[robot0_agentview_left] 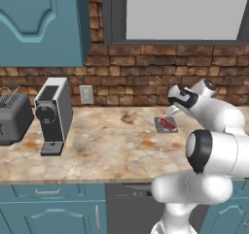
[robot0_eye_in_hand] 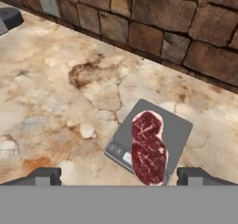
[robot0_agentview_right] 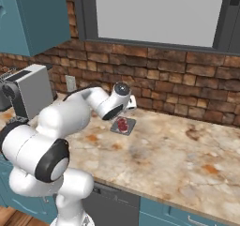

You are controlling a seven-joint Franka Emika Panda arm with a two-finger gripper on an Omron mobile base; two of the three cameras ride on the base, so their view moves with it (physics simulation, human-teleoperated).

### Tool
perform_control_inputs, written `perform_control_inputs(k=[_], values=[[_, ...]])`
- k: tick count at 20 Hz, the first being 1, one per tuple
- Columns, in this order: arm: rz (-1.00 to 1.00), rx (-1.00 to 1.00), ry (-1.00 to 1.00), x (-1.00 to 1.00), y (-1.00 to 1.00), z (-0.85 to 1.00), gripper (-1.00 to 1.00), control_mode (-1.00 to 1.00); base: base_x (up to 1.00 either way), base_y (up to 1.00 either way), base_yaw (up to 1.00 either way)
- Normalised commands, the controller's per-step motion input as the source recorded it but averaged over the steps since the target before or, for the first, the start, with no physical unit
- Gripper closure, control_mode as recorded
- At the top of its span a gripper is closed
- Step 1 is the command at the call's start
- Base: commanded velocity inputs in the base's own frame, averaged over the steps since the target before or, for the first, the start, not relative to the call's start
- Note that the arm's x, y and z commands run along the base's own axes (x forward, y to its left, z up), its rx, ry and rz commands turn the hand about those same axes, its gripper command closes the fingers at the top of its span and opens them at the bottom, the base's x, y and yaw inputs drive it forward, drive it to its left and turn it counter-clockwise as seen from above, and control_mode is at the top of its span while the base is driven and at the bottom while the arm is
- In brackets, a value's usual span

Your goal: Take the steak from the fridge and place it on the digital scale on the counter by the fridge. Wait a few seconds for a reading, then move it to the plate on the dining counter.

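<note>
Steak lay flat on the digital scale on the counter — first placement done. End effector hung just above, fingers spread wide, holding nothing — the wait and the plate transfer remained.

Beige counter with digital scale, coffee machine, toaster

On the counter before you, the steak lies on the digital scale near the brick wall. A coffee machine and toaster stand close together at left, below a teal cabinet.
</note>
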Motion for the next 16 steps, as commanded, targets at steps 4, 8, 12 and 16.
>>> perform_control_inputs(k=[4, 8, 12, 16], values=[[0.0, 0.0, 0.09, -0.58, 0.18, 0.35, -1.0, -1.0, 0.0, 0.0, 0.0], [0.0, -0.02, 0.02, -0.5, 0.09, 0.23, -1.0, -1.0, 0.0, 0.0, 0.0], [0.0, -0.06, 0.0, -0.46, 0.02, 0.19, -1.0, -1.0, 0.0, 0.0, 0.0], [0.0, -0.1, 0.0, -0.24, 0.02, 0.07, -1.0, -1.0, 0.0, 0.0, 0.0]])
